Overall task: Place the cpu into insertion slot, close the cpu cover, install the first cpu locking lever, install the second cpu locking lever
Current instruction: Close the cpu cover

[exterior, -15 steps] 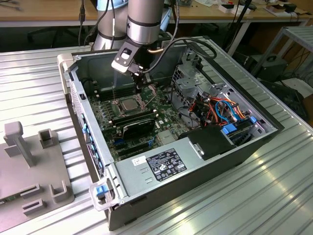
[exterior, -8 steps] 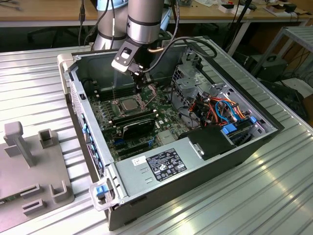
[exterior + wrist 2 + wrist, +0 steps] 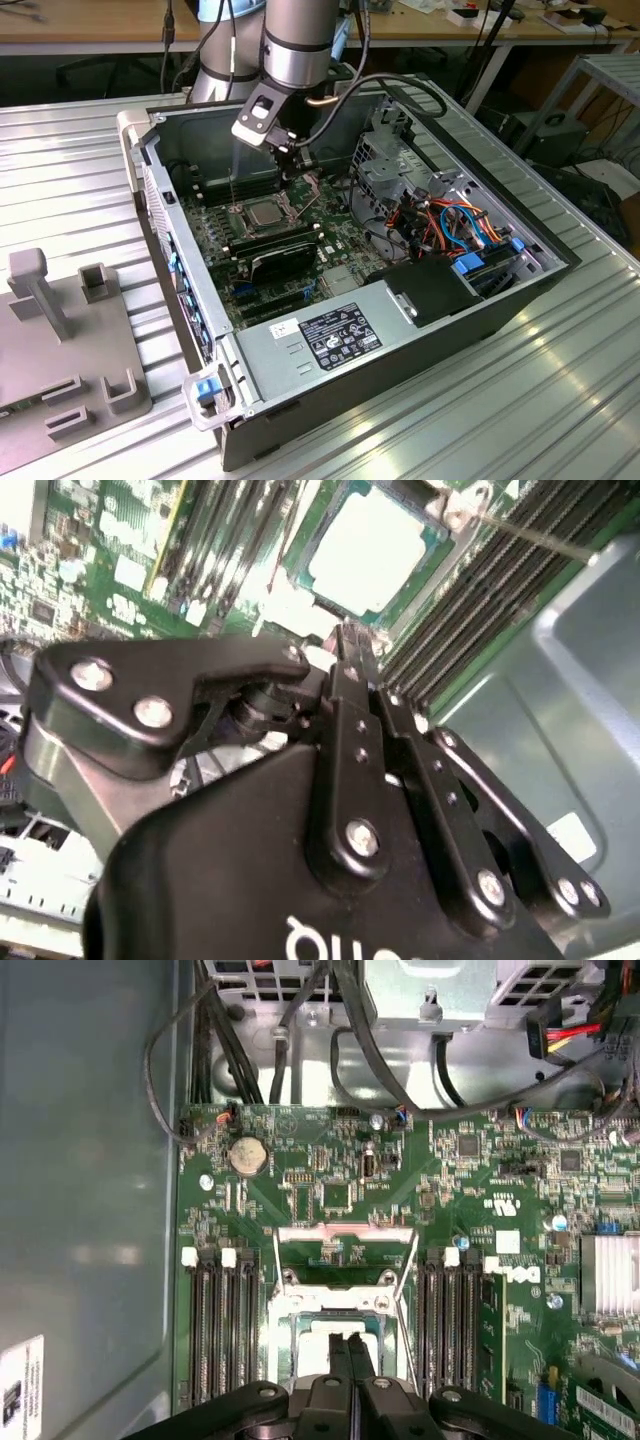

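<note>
The cpu [image 3: 265, 212] lies flat in the insertion slot on the green motherboard, silver top up, so the slot's pin field is hidden beneath it. In both wrist views the chip [image 3: 368, 548] [image 3: 322, 1328] sits just beyond my fingertips. A thin metal frame, the cpu cover [image 3: 330, 1303], stands open, tipped back from the chip. Two thin lever rods [image 3: 408, 1270] [image 3: 278, 1260] stand raised at either side of the socket; one rises as a thin wire [image 3: 235, 185] in the exterior view. My gripper [image 3: 345, 640] [image 3: 352, 1345] [image 3: 300, 165] hovers low over the socket's edge, fingers shut together with nothing visible between them.
Long black memory slots [image 3: 220, 1320] [image 3: 450, 1310] flank the socket. A black finned block [image 3: 280, 258] sits in front of it, a power supply [image 3: 330, 335] nearer still. The drive cage and coloured cables [image 3: 420, 190] crowd the exterior view's right. The grey case wall [image 3: 90, 1210] stands close by.
</note>
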Controlling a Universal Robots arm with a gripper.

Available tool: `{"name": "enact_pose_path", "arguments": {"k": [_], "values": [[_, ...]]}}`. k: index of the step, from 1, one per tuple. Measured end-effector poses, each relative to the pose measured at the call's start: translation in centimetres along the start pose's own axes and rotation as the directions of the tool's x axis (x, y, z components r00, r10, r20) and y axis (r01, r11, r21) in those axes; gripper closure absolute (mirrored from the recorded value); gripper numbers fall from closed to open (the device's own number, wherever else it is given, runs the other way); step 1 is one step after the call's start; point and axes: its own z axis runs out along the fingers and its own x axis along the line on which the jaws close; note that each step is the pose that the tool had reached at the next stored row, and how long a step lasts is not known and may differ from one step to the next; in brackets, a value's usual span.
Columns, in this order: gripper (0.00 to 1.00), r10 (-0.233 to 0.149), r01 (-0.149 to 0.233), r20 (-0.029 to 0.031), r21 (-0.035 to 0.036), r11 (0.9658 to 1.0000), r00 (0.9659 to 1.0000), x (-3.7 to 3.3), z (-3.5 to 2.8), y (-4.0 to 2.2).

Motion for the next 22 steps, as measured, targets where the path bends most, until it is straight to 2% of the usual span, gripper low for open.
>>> {"name": "enact_pose_path", "arguments": {"k": [2,3,5,8,11,13,14,18,19,22], "values": [[0.89,0.0,0.0,0.0,-0.0001,1.0,1.0,0.0,0.07,1.07],[0.89,0.0,0.0,0.0,0.0,1.0,1.0,-0.01,0.08,1.33],[0.89,0.0,0.0,0.0001,0.0,1.0,1.0,-0.01,-0.1,1.44],[0.89,0.0,0.0,0.0,-0.0001,1.0,1.0,-0.03,-1.23,1.51],[0.89,0.0,0.0,-0.0002,-0.0001,1.0,1.0,-0.02,-1.29,1.64],[0.89,0.0,0.0,0.0,0.0,1.0,1.0,-0.02,-1.27,2.12],[0.89,0.0,0.0,0.0001,0.0,1.0,1.0,-0.01,-1.23,2.77],[0.89,0.0,0.0,0.0002,0.0009,1.0,1.0,0.03,-1.15,4.21],[0.89,0.0,0.0,0.0002,0.0015,1.0,1.0,0.06,-1.1,4.96],[0.89,0.0,0.0,0.0024,0.005,1.0,1.0,0.1,-1.03,6.33]]}}
